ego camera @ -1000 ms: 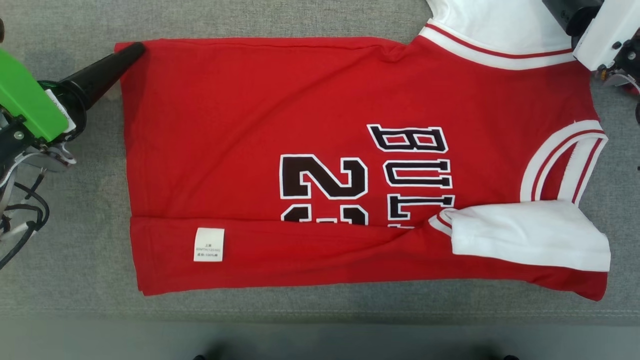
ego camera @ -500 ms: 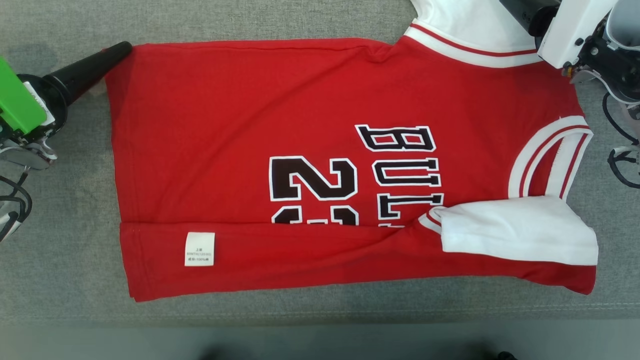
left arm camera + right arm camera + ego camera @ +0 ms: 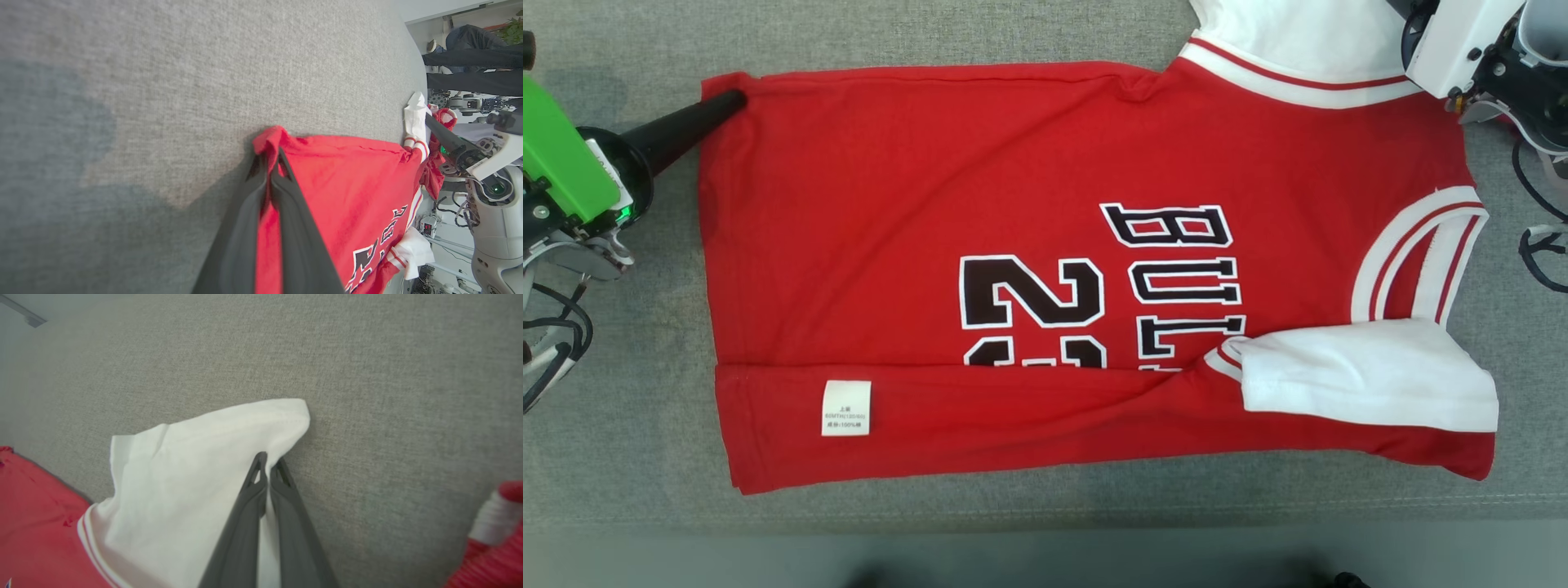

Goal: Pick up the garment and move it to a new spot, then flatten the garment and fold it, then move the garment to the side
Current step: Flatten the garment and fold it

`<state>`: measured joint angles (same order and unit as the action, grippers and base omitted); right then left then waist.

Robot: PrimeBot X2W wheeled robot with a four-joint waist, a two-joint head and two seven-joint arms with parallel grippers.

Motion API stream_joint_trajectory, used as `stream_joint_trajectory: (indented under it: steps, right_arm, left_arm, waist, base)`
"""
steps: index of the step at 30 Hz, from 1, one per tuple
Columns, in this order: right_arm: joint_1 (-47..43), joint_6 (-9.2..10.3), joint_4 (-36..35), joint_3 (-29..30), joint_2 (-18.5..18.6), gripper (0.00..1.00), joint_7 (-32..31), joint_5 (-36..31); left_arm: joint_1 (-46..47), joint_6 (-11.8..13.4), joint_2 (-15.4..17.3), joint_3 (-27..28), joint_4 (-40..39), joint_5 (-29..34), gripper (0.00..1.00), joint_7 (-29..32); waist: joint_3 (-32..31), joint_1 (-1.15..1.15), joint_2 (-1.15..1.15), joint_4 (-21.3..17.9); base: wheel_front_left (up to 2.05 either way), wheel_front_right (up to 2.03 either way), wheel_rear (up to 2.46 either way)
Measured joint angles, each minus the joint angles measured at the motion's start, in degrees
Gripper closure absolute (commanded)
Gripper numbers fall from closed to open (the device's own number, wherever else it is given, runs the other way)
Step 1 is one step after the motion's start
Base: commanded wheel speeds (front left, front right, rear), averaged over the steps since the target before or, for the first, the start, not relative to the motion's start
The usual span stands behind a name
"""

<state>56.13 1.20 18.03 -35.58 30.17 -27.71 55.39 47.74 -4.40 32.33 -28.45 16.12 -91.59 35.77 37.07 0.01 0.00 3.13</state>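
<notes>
The garment (image 3: 1013, 163) is a red jersey with white sleeves and black lettering. It lies flat on the grey cloth surface with its near long edge folded over. My left gripper (image 3: 737, 96) is at the far left hem corner. In the left wrist view it (image 3: 271, 157) is shut on that red corner (image 3: 269, 139), which bunches up between the fingers. My right gripper (image 3: 269, 459) is shut on the edge of the far white sleeve (image 3: 184, 490). Its white wrist housing (image 3: 1462, 41) shows at the top right of the head view.
The grey padded surface (image 3: 645, 408) runs past the jersey on all sides, and its front edge (image 3: 1045, 518) lies near the bottom. Loose cables (image 3: 1539, 253) hang by my left arm (image 3: 556, 343) and my right arm. A white care label (image 3: 846, 407) sits on the folded strip.
Both grippers have shut on the cloth, the left on the hem corner and the right on the white sleeve. The hem corner now puckers at the left fingertips.
</notes>
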Motion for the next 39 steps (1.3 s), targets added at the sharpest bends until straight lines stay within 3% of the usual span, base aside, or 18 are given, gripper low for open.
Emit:
stream_joint_trajectory:
  steps: [6, 15, 23, 31, 39]
  right_arm:
    - [0.0, -0.88, 1.6, 0.0, -0.4, 1.0, 1.1, 0.0]
    - [-0.4, -3.74, 1.7, 0.6, -0.6, 1.0, 4.1, 0.3]
    - [-6.3, -5.76, 0.6, 0.8, -0.8, 1.0, 7.6, 2.1]
    - [-13.2, -6.25, 0.2, 0.4, 0.6, 1.0, 9.3, 3.2]
    - [-14.4, -6.27, -2.0, 1.0, 1.4, 1.0, 11.2, 3.2]
  left_arm:
    - [0.0, -0.9, -1.2, -0.3, 1.2, 0.0, 1.0, -0.6]
    - [-0.3, -2.2, -1.7, -0.8, 1.9, 3.5, 1.0, -3.9]
    - [-5.4, -2.6, -1.7, -0.7, 2.5, 3.7, 1.0, -7.4]
    - [-9.6, -2.6, -1.7, -0.3, 2.8, 3.7, 1.0, -9.9]
    - [-10.5, -2.6, -1.6, 0.6, 0.0, 3.7, 1.0, -12.0]
  waist:
    - [-0.8, 0.0, 0.0, 0.2]
    - [-3.0, 0.0, 0.0, 0.4]
    - [-6.1, 0.0, 0.0, 0.1]
    - [-9.8, 0.0, 0.0, -0.6]
    - [-12.4, -0.01, 0.0, -1.3]
  base:
    - [0.0, 0.0, 0.0]
    - [0.0, 0.0, 0.0]
    - [0.0, 0.0, 0.0]
    - [0.0, 0.0, 0.0]
    - [0.0, 0.0, 0.0]
